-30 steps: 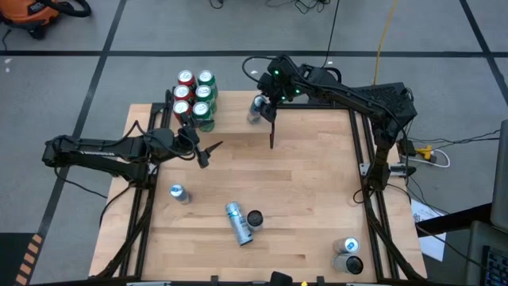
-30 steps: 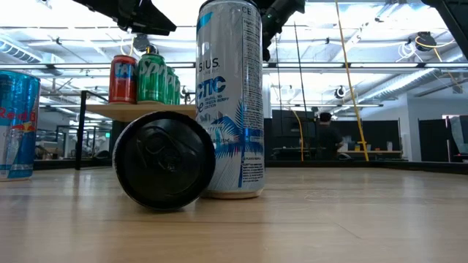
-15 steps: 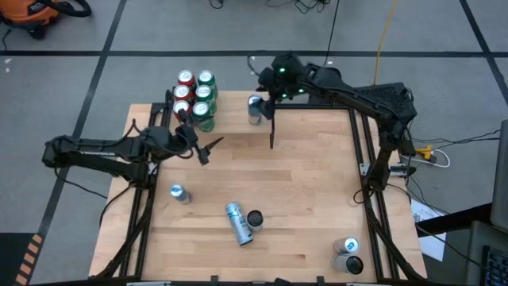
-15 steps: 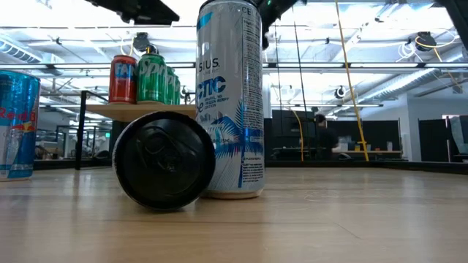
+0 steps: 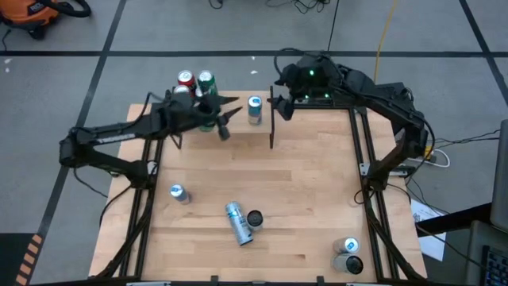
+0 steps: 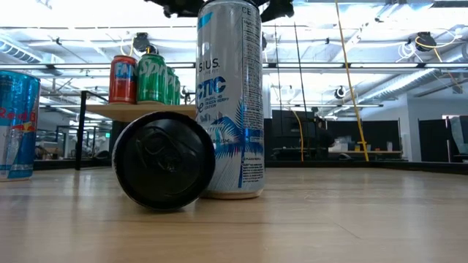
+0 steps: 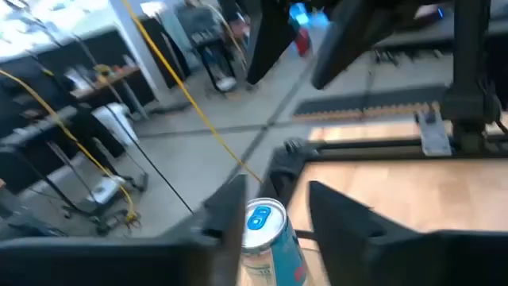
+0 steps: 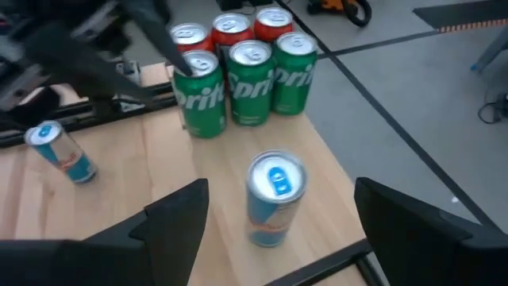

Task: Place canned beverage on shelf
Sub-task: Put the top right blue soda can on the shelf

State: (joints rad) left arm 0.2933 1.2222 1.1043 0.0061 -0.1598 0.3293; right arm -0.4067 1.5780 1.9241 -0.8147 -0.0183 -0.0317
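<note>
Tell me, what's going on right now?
Right claw open, empty, behind blue can standing on shelf. Left claw near green cans. Nothing blocking.

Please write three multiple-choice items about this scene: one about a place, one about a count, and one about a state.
1. Where does the blue-and-silver can in front of the right gripper stand?
A. on the shelf
B. on the floor
C. on top of another can

2. How many green cans does the right wrist view show?
A. one
B. three
C. five

3. What is the state of the right gripper?
A. open, holding nothing
B. shut on a green can
C. shut on a black can

Answers:
1 A, it stands upright on the light-wood board.
2 B, three green cans stand in front of the red ones.
3 A, its fingers are spread clear of the can.
</note>
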